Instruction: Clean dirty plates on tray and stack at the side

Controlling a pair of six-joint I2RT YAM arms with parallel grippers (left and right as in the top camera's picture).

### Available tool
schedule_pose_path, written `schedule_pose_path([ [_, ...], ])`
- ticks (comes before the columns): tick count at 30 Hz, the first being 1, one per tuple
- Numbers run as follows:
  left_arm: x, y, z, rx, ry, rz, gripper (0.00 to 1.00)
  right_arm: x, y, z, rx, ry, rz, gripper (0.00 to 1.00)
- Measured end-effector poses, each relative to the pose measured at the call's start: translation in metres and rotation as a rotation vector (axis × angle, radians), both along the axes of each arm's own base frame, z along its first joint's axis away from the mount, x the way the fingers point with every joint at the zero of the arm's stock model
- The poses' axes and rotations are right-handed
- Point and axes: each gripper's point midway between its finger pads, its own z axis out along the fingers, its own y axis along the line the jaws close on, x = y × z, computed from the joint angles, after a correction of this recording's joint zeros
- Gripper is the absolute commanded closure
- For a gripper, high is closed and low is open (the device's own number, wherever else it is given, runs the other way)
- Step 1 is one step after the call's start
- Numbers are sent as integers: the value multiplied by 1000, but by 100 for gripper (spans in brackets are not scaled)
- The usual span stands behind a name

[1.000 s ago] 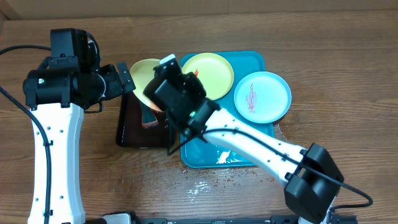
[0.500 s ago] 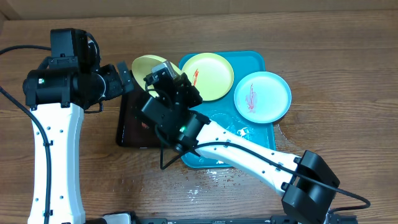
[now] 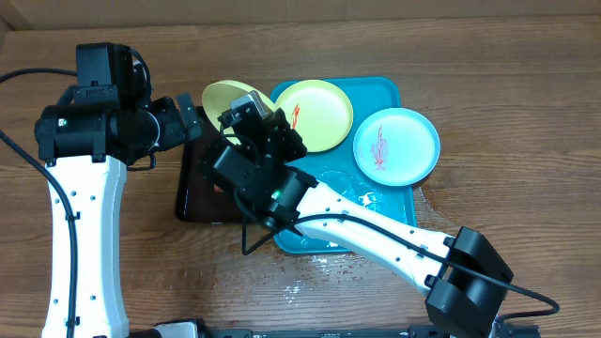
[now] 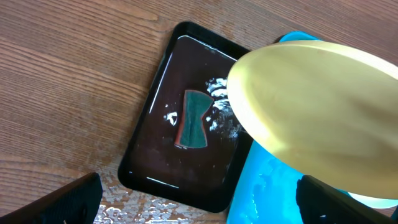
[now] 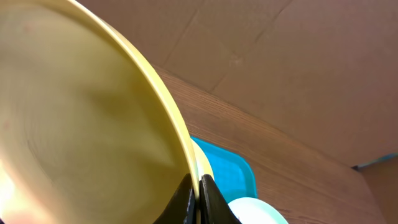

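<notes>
Pale yellow-green round plate (image 3: 223, 96), upper centre, tilted over the narrow black tray (image 4: 149, 155), rim clamped in your right end effector (image 5: 194, 194); left end effector (image 3: 192, 119) spread wide, empty; step apparently lifting the plate; next you likely fetch the green sponge (image 4: 193, 119).

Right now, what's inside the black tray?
A green sponge lies flat in the black tray, with white foam beside it. In the left wrist view the held yellow plate covers the tray's upper right corner, so anything there can't be seen.
</notes>
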Motion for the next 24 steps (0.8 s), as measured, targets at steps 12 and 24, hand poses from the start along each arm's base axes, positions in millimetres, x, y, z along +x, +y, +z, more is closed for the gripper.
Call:
schedule_pose_path([
  [12,0,0,0,0,0,0,0,19,-43,-63,204,368,-44,96],
  [24,0,0,0,-1,0,0,0,44,-207,-10,777,658,-267,96],
])
